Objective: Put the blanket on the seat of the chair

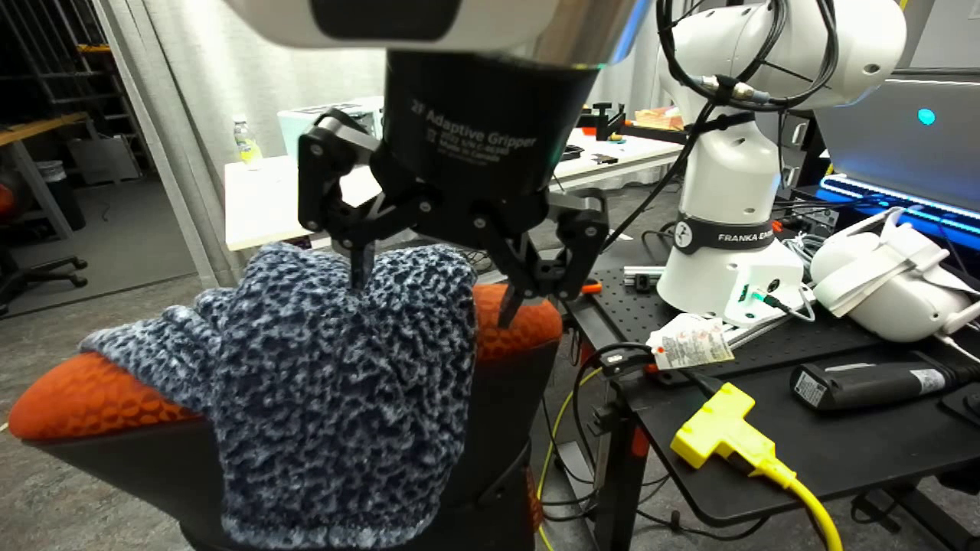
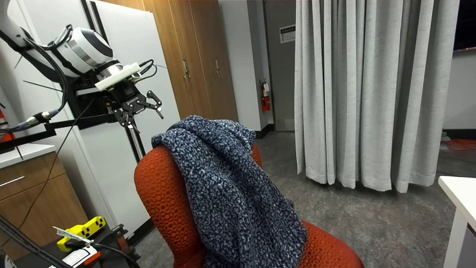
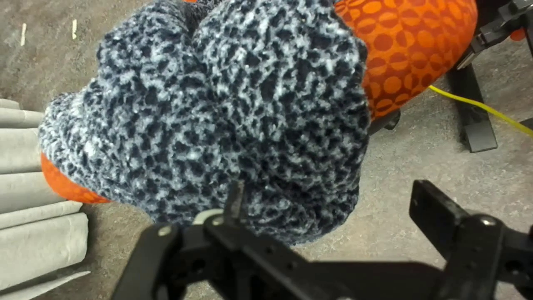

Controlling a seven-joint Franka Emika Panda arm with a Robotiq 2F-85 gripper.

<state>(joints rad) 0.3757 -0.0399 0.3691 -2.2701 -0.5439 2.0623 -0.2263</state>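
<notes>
My gripper (image 2: 148, 122) hangs behind and above the chair (image 2: 160, 186), tilted downward, its jaws spread wide apart. An exterior view shows a gap between them and the blanket (image 2: 238, 186), so I am near it and not touching it. In the wrist view I see one jaw against the blanket and the other against the grey-brown floor (image 3: 391, 166).

The blanket, mottled navy and white, is draped over the top of the chair's orange back (image 1: 107, 398). On the rear side it falls in a broad panel down the black shell, and a bunched fold runs sideways along the top edge; orange shows at both ends. On the front side it hangs in long folds toward the seat (image 2: 331, 249), part of which shows orange just beside it. Its lower end runs out of the picture there, so I cannot tell how much of it rests on the seat.

Beside the chair, a black counter (image 1: 880, 444) carries a yellow plug (image 1: 716, 428), a black device (image 1: 865, 386) and a white headset (image 1: 896, 314); the base of my arm (image 1: 723, 191) stands near them. Farther off, a white counter (image 1: 260, 207) holds a bottle (image 1: 246, 145). A pale curtain (image 2: 327, 93) shows in both exterior views.
</notes>
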